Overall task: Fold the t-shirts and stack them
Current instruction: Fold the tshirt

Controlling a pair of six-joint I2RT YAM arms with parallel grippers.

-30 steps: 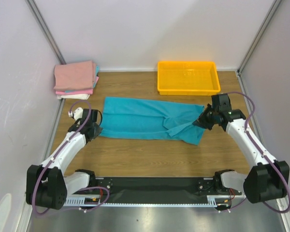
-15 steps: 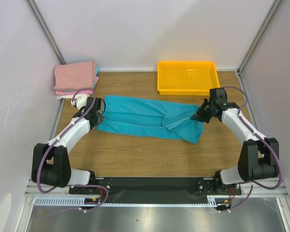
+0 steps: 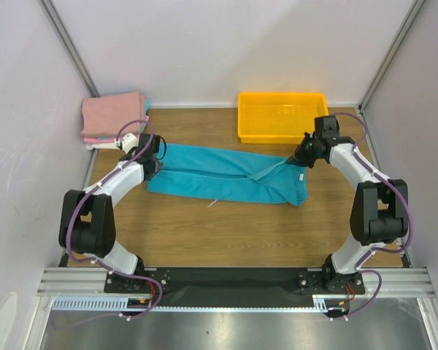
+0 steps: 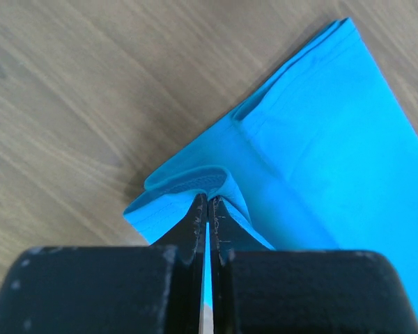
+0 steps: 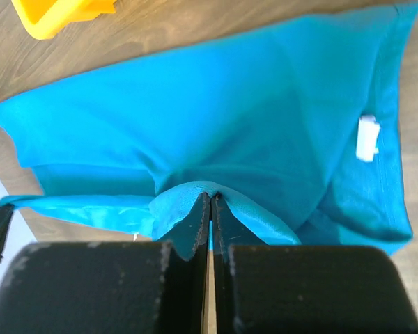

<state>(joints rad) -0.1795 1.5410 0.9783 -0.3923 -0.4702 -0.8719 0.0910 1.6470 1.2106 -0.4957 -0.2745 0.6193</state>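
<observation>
Spanning both jaws, teal t-shirt (image 3: 223, 180), ends pinched

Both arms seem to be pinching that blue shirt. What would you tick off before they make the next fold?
1. Left gripper shut on the blue shirt at its left end: ok.
2. Right gripper shut on the shirt's right end: ok.
3. Shirt lying smooth on the wood: not ok; there are creases and a doubled flap near the right end.
4. Shirt apart from the yellow tray: ok.
5. Folded pile in the far left corner apart from the shirt: ok.
6. Whether each pinch holds every cloth layer or only the top one: cannot tell.
</observation>
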